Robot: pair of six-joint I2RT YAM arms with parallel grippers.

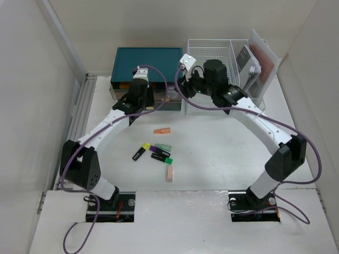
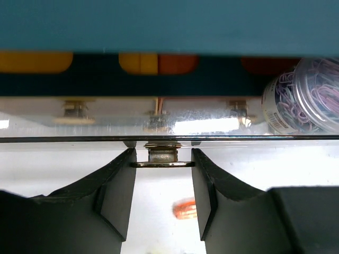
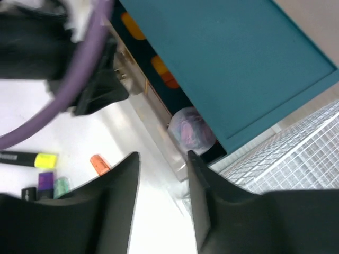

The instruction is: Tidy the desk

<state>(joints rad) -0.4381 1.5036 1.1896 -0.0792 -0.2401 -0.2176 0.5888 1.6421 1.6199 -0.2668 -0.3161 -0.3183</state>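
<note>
The white desk (image 1: 228, 153) holds a teal drawer box (image 1: 147, 61) at the back. Its clear drawer (image 2: 212, 124) is pulled out a little. My left gripper (image 2: 162, 165) is at the drawer front, its fingers closed on either side of the metal drawer handle (image 2: 162, 153) and touching it. Inside the drawer are a jar of paper clips (image 2: 310, 95) and yellow and orange items. My right gripper (image 3: 163, 159) is open and empty, hovering by the drawer's right front corner, close to the jar (image 3: 192, 129). It also shows in the top view (image 1: 183, 84).
Loose on the desk are an orange piece (image 1: 162, 130), a yellow highlighter (image 1: 141, 152), a purple highlighter (image 1: 159, 153), a green highlighter (image 1: 168, 160) and a pink eraser (image 1: 169, 173). A white wire-mesh tray (image 1: 212, 53) with upright papers (image 1: 259, 63) stands back right.
</note>
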